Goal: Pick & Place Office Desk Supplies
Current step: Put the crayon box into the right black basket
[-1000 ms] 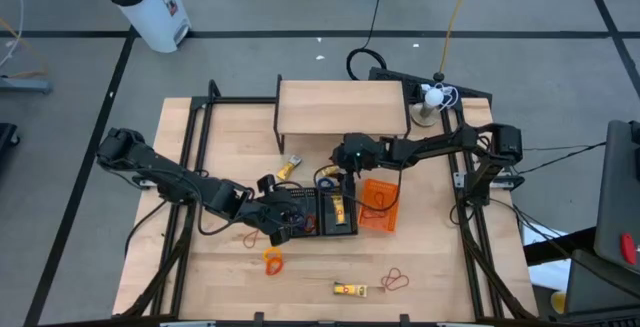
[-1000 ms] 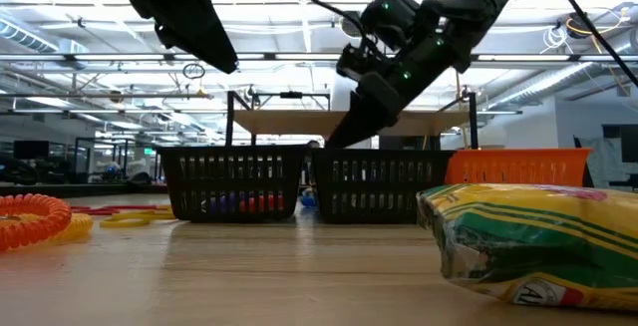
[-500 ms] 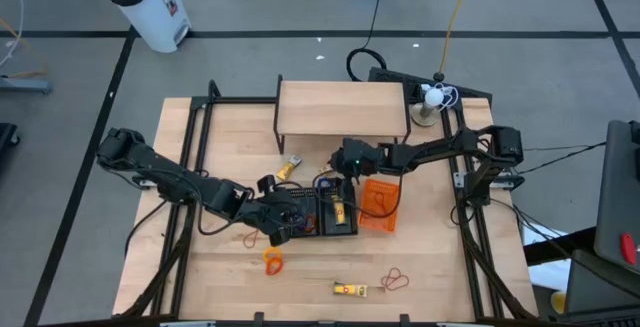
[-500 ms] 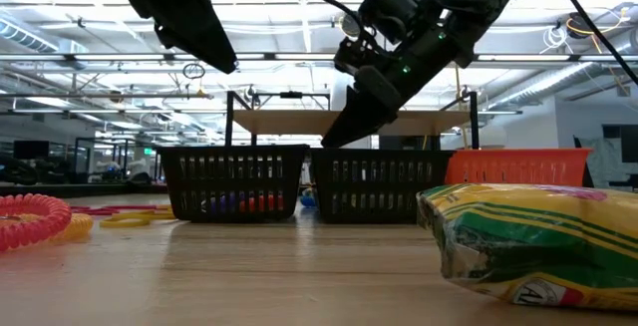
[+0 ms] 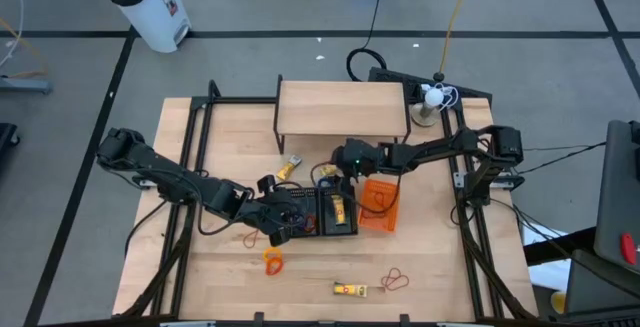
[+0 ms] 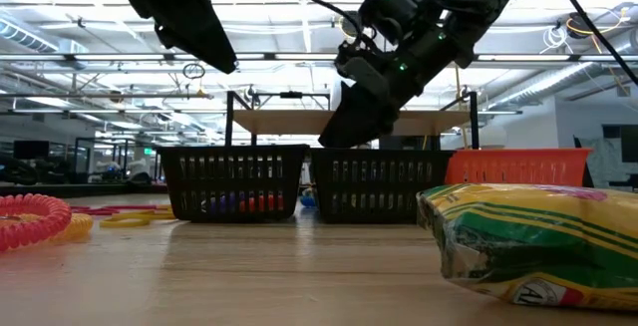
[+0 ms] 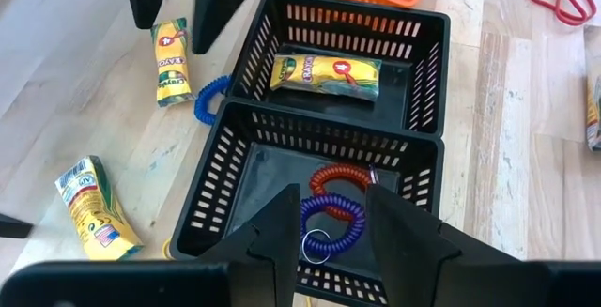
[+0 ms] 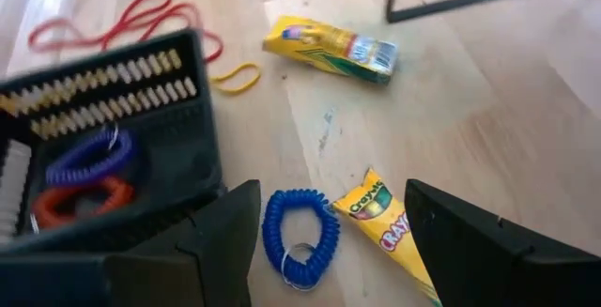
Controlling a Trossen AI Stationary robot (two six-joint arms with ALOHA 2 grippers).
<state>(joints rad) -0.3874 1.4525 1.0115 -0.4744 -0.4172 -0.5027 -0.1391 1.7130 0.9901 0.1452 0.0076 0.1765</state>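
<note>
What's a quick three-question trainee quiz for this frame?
1. True or false: the blue coil band lies inside a black basket.
2. What shares a basket with the purple coil? A) red coil B) crayon pack C) nothing
3. Fill in: the right gripper, near the blue coil band, has its jaws ____.
Key: 1 false, it lies on the table; 2 A; 3 open.

2 coil bands (image 7: 335, 204), red and purple, lie in one black basket (image 7: 211, 190); 1 yellow crayon pack (image 7: 325, 73) in the next.
</note>
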